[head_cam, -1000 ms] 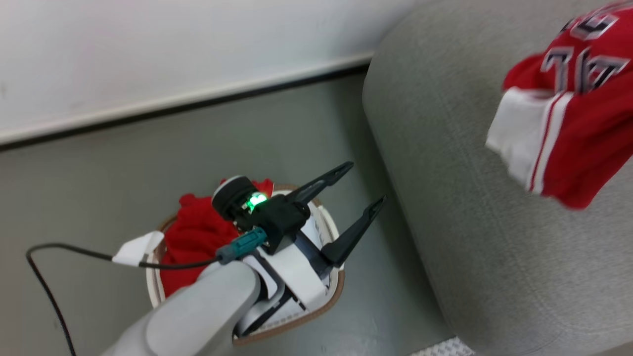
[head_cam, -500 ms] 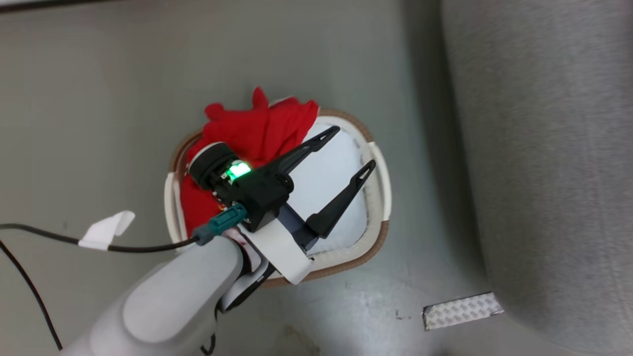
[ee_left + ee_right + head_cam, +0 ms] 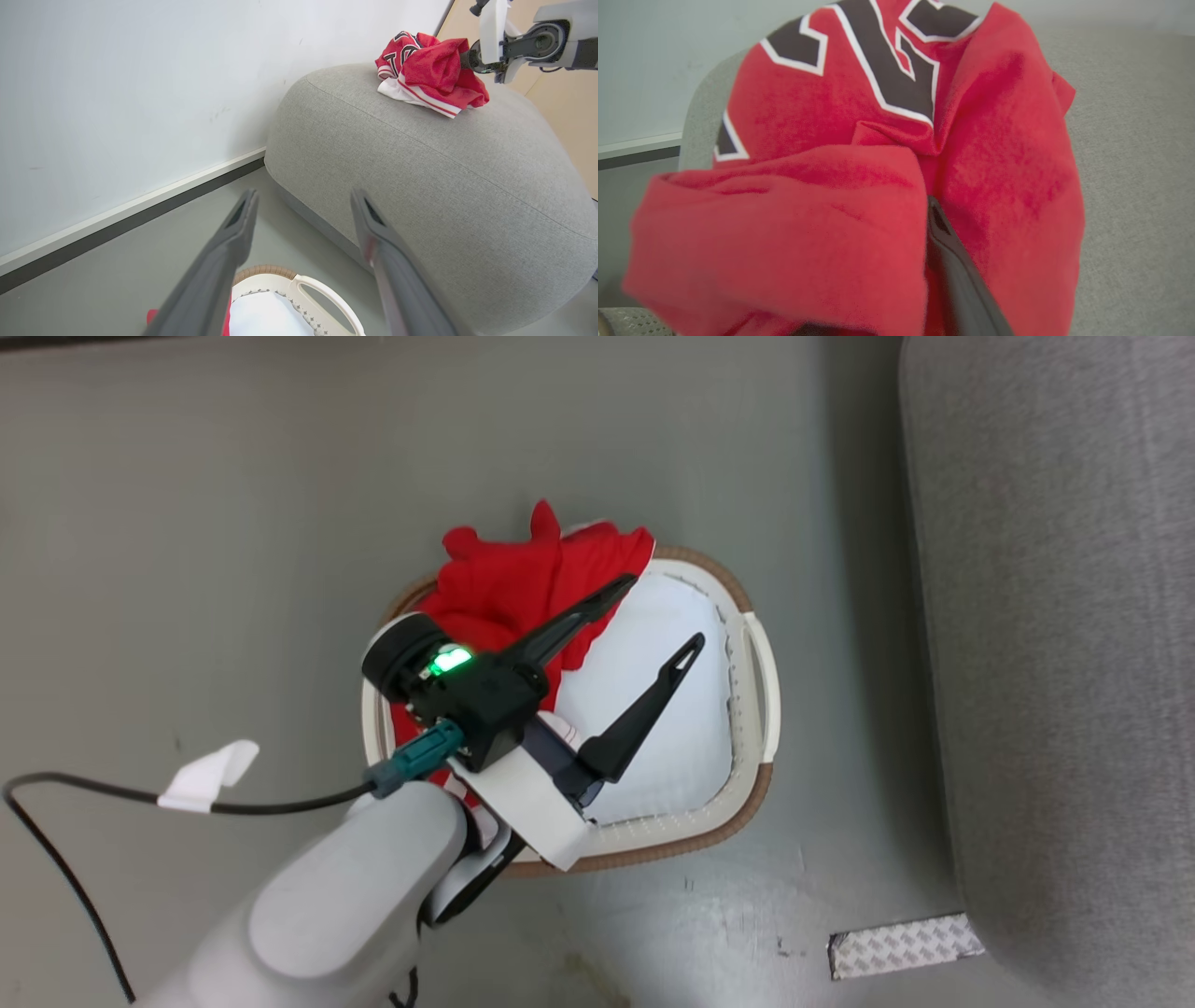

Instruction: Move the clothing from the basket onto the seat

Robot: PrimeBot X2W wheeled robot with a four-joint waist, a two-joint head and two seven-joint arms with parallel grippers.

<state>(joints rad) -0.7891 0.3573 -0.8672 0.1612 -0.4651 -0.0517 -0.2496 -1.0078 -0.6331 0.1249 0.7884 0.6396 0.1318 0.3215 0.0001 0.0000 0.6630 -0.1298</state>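
The cream basket [image 3: 747, 784] with its brown rim stands on the grey floor beside the grey sofa [image 3: 1055, 616]. Red clothing [image 3: 504, 588] is heaped in the basket's left half and spills over its far rim; the white bottom shows on the right. My left gripper [image 3: 667, 611] hovers open above the basket with nothing between its fingers [image 3: 233, 242]. On top of the sofa [image 3: 444, 163] lies a red jersey [image 3: 430, 65] with white trim and black numerals. My right gripper [image 3: 467, 58] is buried in its right side. The jersey [image 3: 878, 154] bunches over one dark finger [image 3: 952, 266].
A black cable with a white tape tag [image 3: 205, 775] trails over the floor left of the basket. A textured metal strip [image 3: 904, 945] lies by the sofa's base. A white wall with a dark baseboard [image 3: 131, 210] runs behind the sofa and basket.
The head camera has tipped down, so the jersey on the sofa has left that view and the basket sits in its middle. My left gripper stays open over the basket.
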